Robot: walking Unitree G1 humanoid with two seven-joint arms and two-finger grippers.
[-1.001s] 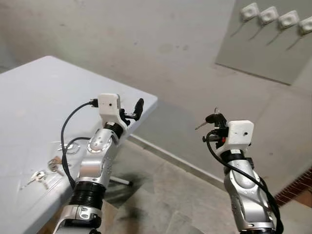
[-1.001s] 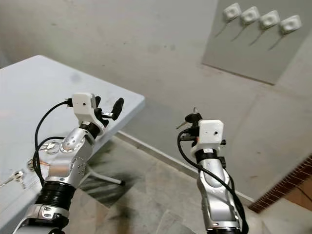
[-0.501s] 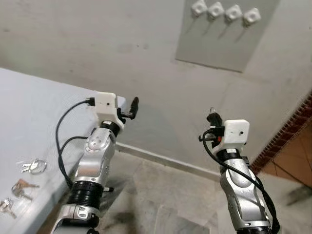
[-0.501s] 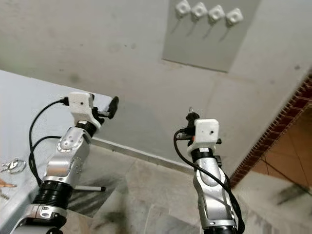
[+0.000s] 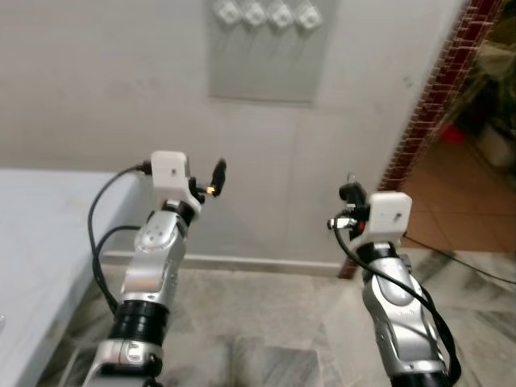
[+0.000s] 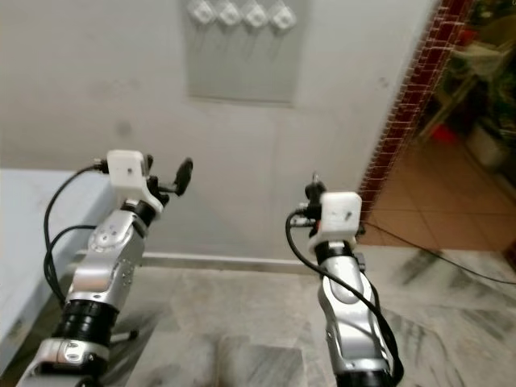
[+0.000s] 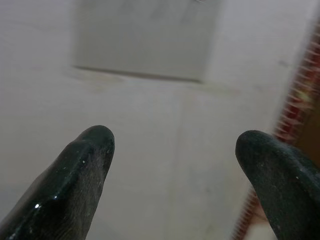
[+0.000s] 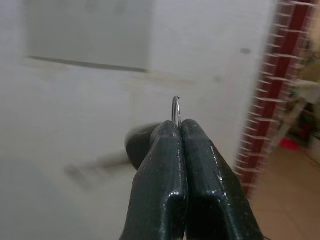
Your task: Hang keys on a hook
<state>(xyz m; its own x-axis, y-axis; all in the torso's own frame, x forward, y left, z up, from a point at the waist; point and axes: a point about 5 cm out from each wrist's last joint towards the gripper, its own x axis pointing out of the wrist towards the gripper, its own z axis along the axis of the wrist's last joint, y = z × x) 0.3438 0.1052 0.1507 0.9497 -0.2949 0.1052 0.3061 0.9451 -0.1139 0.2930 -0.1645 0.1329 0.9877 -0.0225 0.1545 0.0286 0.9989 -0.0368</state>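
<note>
— Facing the robot, a pale wall (image 5: 97,72) is seen, with a brick edge (image 5: 427,105) at its right side. What is mounted on it?

— A grey panel (image 5: 266,64) is fixed high on the wall, and a row of four white hooks (image 5: 263,14) is carried along its top. A corner of the tabletop (image 5: 40,242) is caught at the robot's left.

— And the arms?

— Both are raised toward the wall, well below the hooks. The left gripper (image 7: 175,165) is held wide apart with nothing between its fingers. The right gripper (image 8: 179,131) is pressed tight on the keys: a thin wire ring (image 8: 176,111) is seen standing up from the pinched tips, with what is probably a dark key head (image 8: 142,142) behind them, though that part is blurred.

— How should the keys be expected to handle?

— They are judged light, hard and slick, with the loose parts free to swing below the ring. The hold is best kept low on the ring, so that its open upper loop is left clear for a hook.
</note>
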